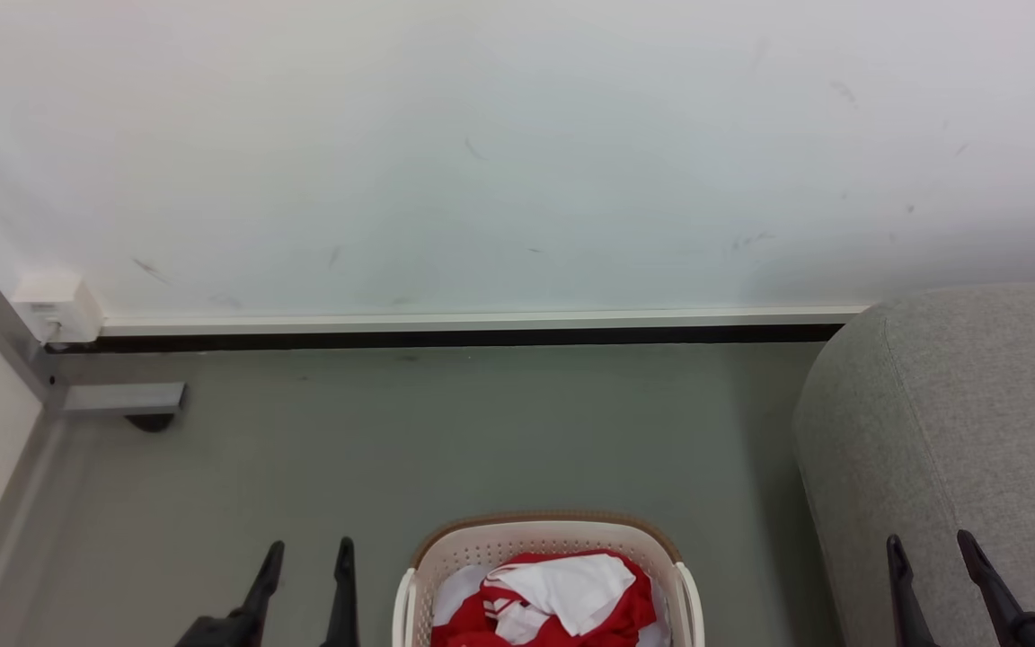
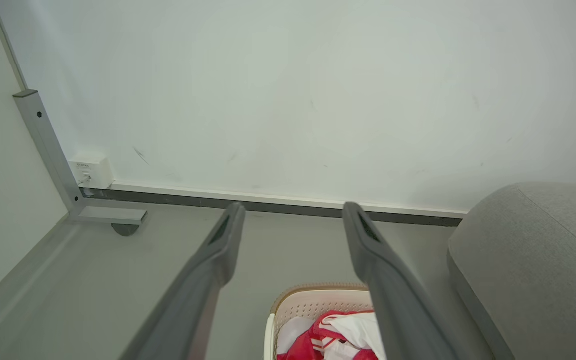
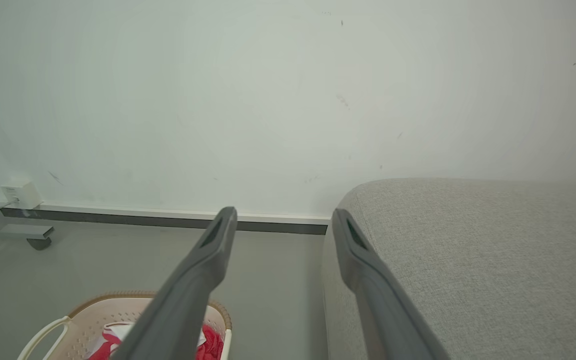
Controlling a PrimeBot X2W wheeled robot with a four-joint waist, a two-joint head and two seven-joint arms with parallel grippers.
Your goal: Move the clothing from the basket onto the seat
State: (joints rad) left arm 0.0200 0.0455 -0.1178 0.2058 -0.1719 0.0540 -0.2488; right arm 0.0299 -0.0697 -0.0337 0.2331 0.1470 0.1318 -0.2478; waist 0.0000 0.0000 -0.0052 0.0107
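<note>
Red and white clothing (image 1: 562,598) lies heaped in the cream basket (image 1: 482,548) with a brown rim, at the bottom centre of the head view. The grey seat (image 1: 967,422) stands to the right of the basket. My left gripper (image 1: 311,550) hangs open to the left of the basket, above the floor, with nothing between its fingers. My right gripper (image 1: 929,544) is open in front of the seat's near side. In the left wrist view the basket (image 2: 313,300) and the clothing lie below the open gripper (image 2: 293,215), and the seat to its right. The right wrist view shows the open gripper (image 3: 283,220), basket (image 3: 93,315), clothing (image 3: 210,345) and seat (image 3: 478,255).
A white wall with a dark skirting strip (image 1: 464,337) runs behind the grey floor (image 1: 482,431). At the left stands a pale panel on a metal frame with a castor foot (image 1: 127,400) and a small white socket box (image 1: 55,307).
</note>
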